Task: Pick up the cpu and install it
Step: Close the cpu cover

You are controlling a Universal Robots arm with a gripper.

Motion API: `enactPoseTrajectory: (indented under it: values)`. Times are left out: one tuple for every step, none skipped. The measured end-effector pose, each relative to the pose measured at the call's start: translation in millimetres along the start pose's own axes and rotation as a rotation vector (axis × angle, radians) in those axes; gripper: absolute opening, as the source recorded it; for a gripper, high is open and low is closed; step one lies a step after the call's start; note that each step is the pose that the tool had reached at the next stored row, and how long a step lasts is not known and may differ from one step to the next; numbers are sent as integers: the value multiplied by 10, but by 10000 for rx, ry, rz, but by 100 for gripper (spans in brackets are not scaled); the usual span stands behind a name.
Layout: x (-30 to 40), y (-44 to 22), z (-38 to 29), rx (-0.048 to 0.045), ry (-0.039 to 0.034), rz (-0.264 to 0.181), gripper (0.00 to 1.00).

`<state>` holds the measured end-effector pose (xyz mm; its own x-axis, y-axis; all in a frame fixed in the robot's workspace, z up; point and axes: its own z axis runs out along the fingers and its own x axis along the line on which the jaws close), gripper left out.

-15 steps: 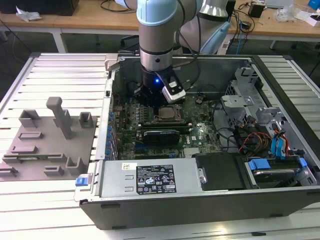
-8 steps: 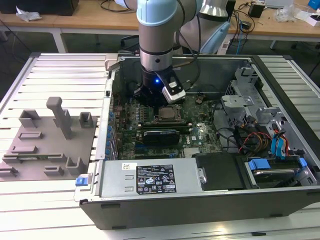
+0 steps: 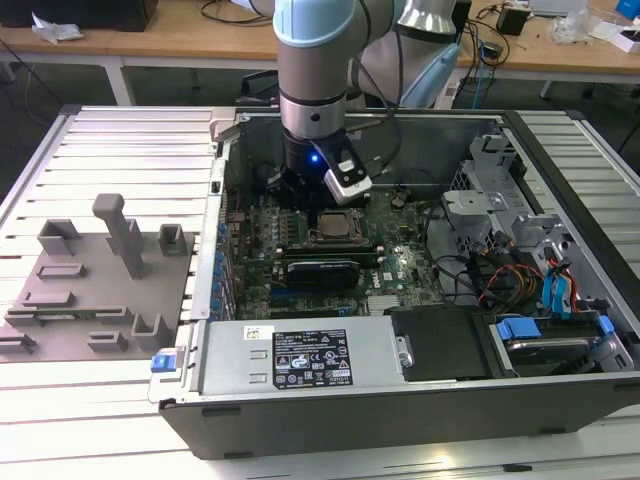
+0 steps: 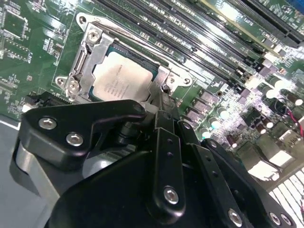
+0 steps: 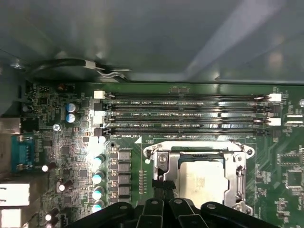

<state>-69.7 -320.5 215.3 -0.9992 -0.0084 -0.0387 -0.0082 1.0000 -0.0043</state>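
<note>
- Gripper (image 4: 161,99) sits nearest the lens in the second wrist view. Its fingers are drawn together with nothing visible between them, tips at the edge of the socket frame (image 4: 90,52).
- The cpu (image 4: 121,78) lies flat inside that frame on the green motherboard (image 4: 28,42), silvery top up. It sits square to the frame, so I judge it seated.
- The tips stand beside the chip, not on it, probably to keep clear of its top.
- Exterior view: the arm reaches down into the open computer case (image 3: 330,400).

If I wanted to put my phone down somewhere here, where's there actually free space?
Bare slatted table lies around the grey fixture plate, on the exterior view's left of the computer case. Inside the case it is crowded: motherboard, cables, and the gripper close over the cpu.
</note>
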Motion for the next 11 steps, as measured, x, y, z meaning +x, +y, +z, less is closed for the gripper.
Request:
enactPoseTrajectory:
  values:
    - [-2,0,-38,11,1,0,11]
    - [-3,0,-71,22,1,-1,11]
    - [-5,0,-123,36,0,-2,11]
    - [-8,-1,-196,59,2,-3,11]
    - [-9,-1,-235,70,1,-3,11]
    - [-11,-1,-279,88,1,-4,11]
    - [-12,-1,-289,92,0,-4,11]
    - [-11,-1,-291,94,1,-4,11]
    - [-19,-1,-293,97,3,-4,11]
    - [-29,-1,-292,97,3,-4,11]
    - [-52,-2,-291,95,2,-4,11]
